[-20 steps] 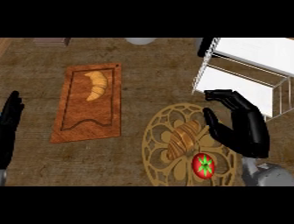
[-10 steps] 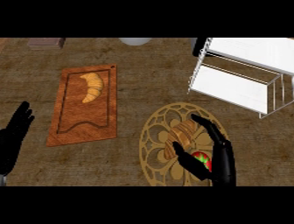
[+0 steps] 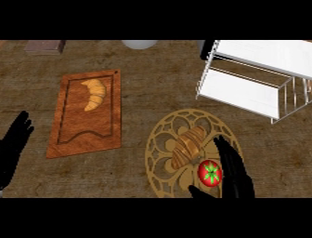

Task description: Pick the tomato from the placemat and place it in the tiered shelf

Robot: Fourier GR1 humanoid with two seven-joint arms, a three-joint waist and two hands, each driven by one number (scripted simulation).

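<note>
A red tomato (image 3: 210, 173) with a green top lies on the lower right of the round, gold-patterned placemat (image 3: 164, 139). My right hand (image 3: 233, 172) stands right beside it, fingers straight on its right side and the thumb below it, open around the tomato without closing on it. The white tiered shelf (image 3: 255, 79) stands at the upper right, well above the hand. At the left edge my left hand (image 3: 8, 148) rests open with its fingers up.
A pastry (image 3: 186, 145) lies on the placemat just above-left of the tomato. A wooden board (image 3: 73, 130) with a croissant (image 3: 94, 94) lies at the left. A white bowl (image 3: 139, 44) and a brown block (image 3: 44, 46) sit at the far edge.
My right hand has come down from beside the shelf to the tomato on the placemat. The view has shifted, so the shelf and board sit a little further left in it.
</note>
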